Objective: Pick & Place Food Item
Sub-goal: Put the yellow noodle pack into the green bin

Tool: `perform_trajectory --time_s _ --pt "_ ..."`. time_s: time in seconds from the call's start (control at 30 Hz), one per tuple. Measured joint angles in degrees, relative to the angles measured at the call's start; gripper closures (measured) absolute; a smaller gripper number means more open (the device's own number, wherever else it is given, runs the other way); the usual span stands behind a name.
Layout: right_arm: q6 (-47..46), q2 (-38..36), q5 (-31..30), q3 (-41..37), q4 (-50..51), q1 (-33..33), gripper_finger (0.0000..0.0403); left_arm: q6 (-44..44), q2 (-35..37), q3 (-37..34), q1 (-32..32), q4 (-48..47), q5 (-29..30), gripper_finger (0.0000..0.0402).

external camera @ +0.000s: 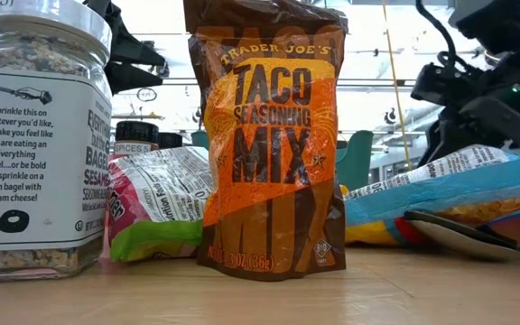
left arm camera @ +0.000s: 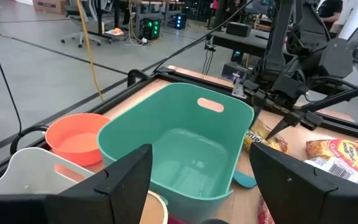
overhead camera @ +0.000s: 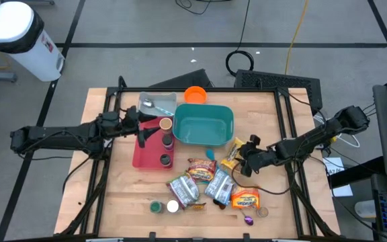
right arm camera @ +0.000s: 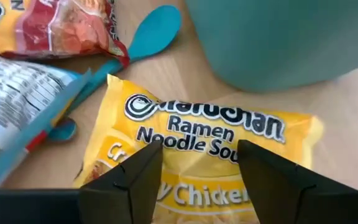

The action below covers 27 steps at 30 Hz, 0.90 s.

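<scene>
Right gripper (right arm camera: 194, 177) over ramen packet (right arm camera: 204, 143), jaws half open; light, crinkly, brittle inside; pinch across flat middle, gently; left gripper (left arm camera: 197, 180) wide, idle.

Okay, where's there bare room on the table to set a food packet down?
Free: inside the teal bin, and bare wood along the table's right edge beyond the right gripper. Also the front left corner. Crowded: the packet cluster in front of the bin, and the red tray under the left gripper.
</scene>
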<state>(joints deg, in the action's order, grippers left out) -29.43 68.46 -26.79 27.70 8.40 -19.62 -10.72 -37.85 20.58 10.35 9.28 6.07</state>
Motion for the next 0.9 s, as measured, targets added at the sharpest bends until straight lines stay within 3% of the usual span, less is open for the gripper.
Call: perform_trajectory --time_s 0.2,0.53,0.73,0.9 --pt "-3.13 0.64 5.47 0.11 -0.19 1.34 0.0247 -0.06 0.0 0.0 0.0 -0.06 0.0 0.0126" --pt "-0.27 -1.22 10.73 0.07 -0.17 2.06 0.0391 -0.33 0.0 0.0 0.0 -0.39 0.0 0.0126" --pt "0.82 -6.62 12.53 -0.13 0.49 1.84 0.0397 -0.33 -0.02 0.0 0.0 -0.5 0.0 0.0126" --pt "2.22 -9.61 9.99 -0.13 -0.03 1.18 0.04 -0.31 -0.01 0.0 0.0 -0.5 0.02 0.0126"
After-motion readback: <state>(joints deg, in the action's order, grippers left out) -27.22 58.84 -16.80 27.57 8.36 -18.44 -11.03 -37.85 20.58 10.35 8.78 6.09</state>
